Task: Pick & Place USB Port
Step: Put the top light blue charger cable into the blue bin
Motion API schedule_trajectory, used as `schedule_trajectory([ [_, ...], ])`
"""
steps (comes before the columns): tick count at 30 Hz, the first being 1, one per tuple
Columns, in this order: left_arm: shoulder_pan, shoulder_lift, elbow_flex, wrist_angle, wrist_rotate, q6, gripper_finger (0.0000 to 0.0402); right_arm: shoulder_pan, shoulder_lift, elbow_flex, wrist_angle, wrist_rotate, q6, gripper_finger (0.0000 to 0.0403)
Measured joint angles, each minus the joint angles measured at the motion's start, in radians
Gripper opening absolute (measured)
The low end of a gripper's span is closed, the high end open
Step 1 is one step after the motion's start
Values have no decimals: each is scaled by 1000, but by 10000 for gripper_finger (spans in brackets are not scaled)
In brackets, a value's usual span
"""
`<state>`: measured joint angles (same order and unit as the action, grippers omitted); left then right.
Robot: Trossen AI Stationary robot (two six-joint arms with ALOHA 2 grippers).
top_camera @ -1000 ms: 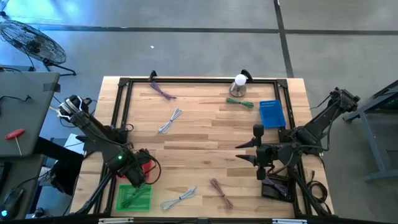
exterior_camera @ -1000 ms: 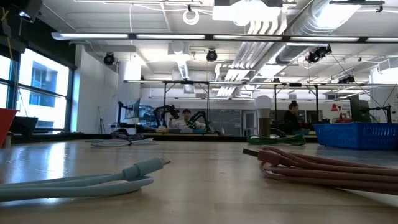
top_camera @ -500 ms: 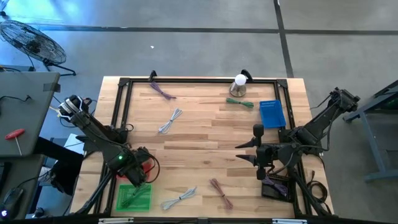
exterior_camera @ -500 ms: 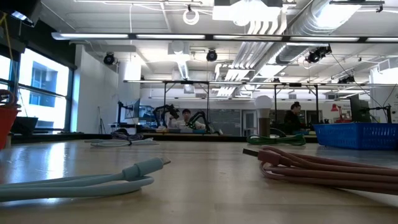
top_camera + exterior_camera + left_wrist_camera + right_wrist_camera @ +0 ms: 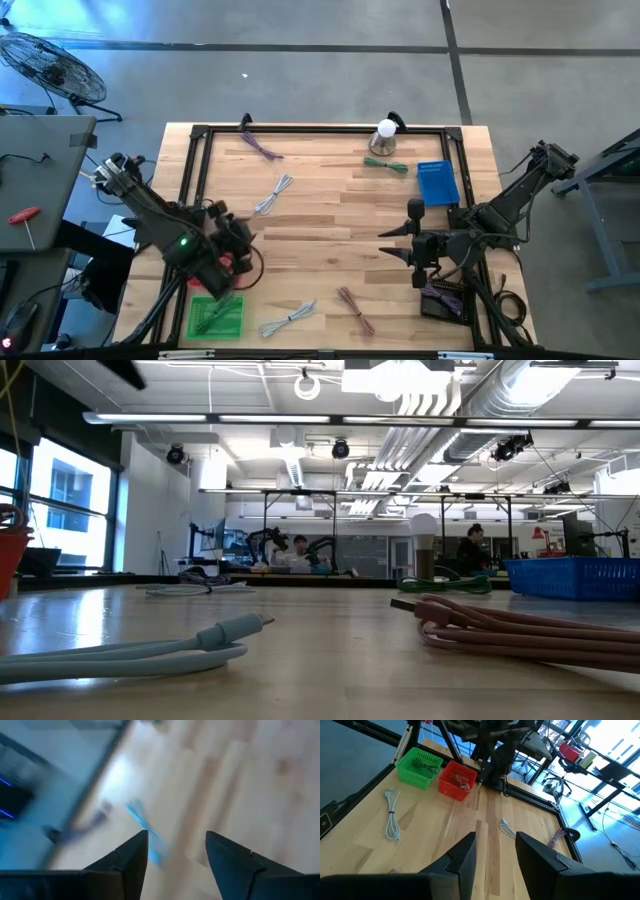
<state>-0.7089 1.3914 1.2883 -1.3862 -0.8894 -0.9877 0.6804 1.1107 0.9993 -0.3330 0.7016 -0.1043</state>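
Several USB cables lie on the wooden table: a grey one (image 5: 273, 194), a purple one (image 5: 261, 146), a green one (image 5: 386, 165), a pale one (image 5: 288, 318) and a pink one (image 5: 355, 310). A red basket (image 5: 234, 264) at the near left holds a coiled cable (image 5: 460, 779); its loop (image 5: 9, 515) shows above the rim. My left gripper (image 5: 238, 234) hovers open just beyond that basket, with nothing between its fingers (image 5: 131, 857). My right gripper (image 5: 392, 246) waits open over the table's right half.
A green basket (image 5: 215, 316) with a cable stands near the front left corner. A blue basket (image 5: 437, 183) is at the right and a dark tray (image 5: 441, 300) at the near right. A black frame (image 5: 195, 170) rims the table. A white bulb (image 5: 386, 128) stands at the far edge.
My left gripper has risen from over the red basket and gone toward the table's far edge and a little right. A cable loop now shows above the red basket's rim in the low view, where none showed a second ago.
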Motion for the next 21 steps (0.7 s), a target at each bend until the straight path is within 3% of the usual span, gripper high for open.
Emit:
schedule_trajectory([
  [5, 122, 0, 8, 4, -119, 161, 191, 0, 0, 0, 0, -4, 0, 129],
  [10, 324, 0, 7, 4, -98, 131, 191, 0, 0, 0, -20, -9, 15, 129],
  [16, 591, 0, 7, 65, 43, 226, 191, 0, 0, 0, -37, -5, 22, 129],
  [21, 806, 6, 7, 223, 324, 328, 191, 0, 0, 0, -37, -6, 22, 129],
])
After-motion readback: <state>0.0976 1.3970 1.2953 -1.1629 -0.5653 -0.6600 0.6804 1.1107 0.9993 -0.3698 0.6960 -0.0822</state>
